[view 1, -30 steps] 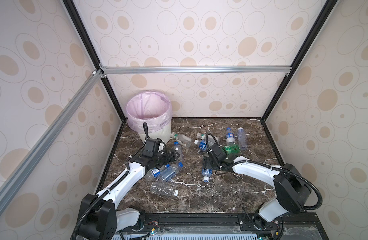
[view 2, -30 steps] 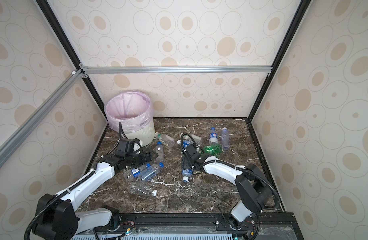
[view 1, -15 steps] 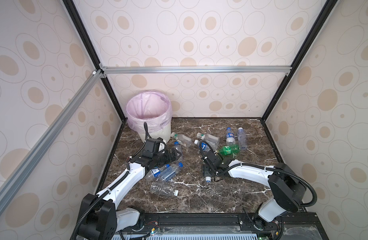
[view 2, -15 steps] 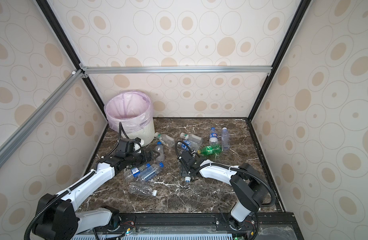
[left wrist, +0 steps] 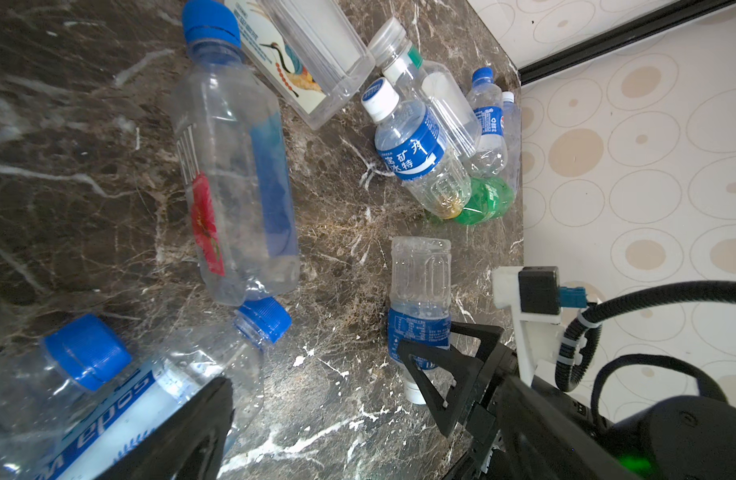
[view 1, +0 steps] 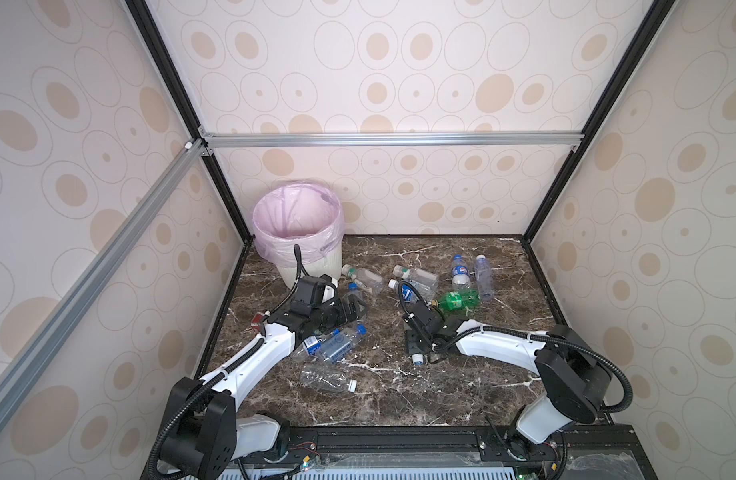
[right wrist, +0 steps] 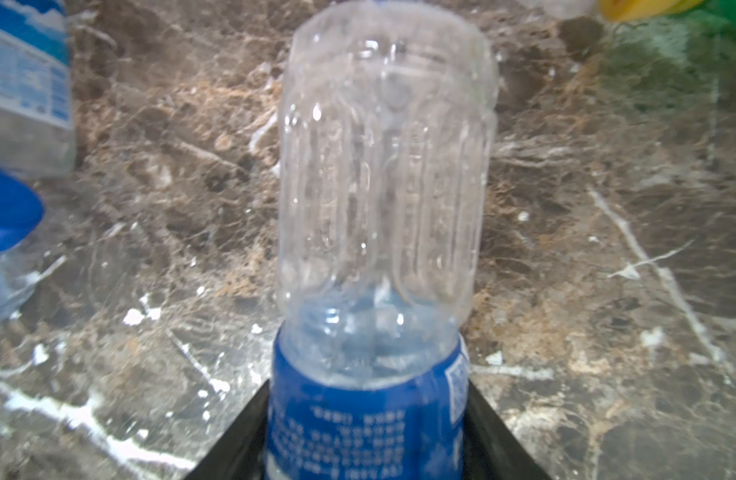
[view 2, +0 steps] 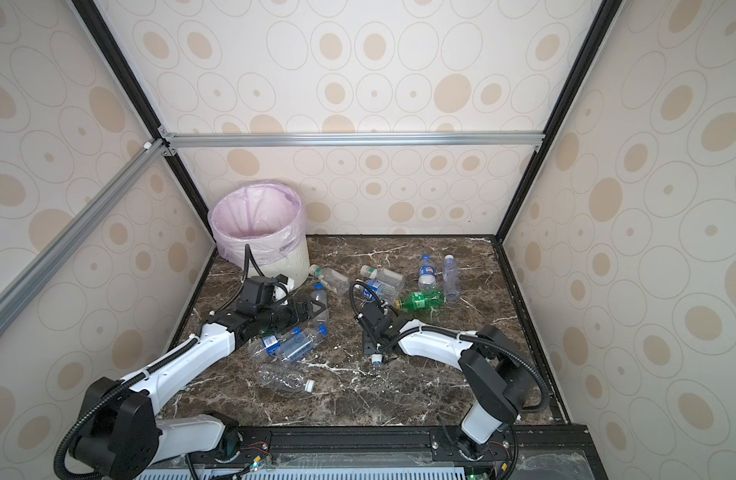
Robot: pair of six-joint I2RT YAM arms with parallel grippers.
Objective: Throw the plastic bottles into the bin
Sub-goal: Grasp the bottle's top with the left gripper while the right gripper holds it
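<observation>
A clear plastic bottle (right wrist: 383,187) with a blue label and a white cap (view 1: 417,360) lies on the marble near the middle. My right gripper (right wrist: 368,415) is down on it, with a black finger pressed against each side of the label; in a top view it (view 1: 417,347) covers most of the bottle. My left gripper (view 1: 358,309) hovers open and empty over a blue-capped bottle (view 1: 352,291) to the left. The bin (view 1: 312,272), cream with a pink bag, stands in the back left corner.
More bottles lie about: a green one (view 1: 457,300), several clear ones behind it (view 1: 416,279), two blue-capped ones under my left forearm (view 1: 337,343), and one near the front (view 1: 327,378). Patterned walls close in three sides.
My right gripper has moved toward the table's front, come down over the blue-labelled bottle, and its jaws have narrowed onto the label. My left arm has shifted slightly to the right.
</observation>
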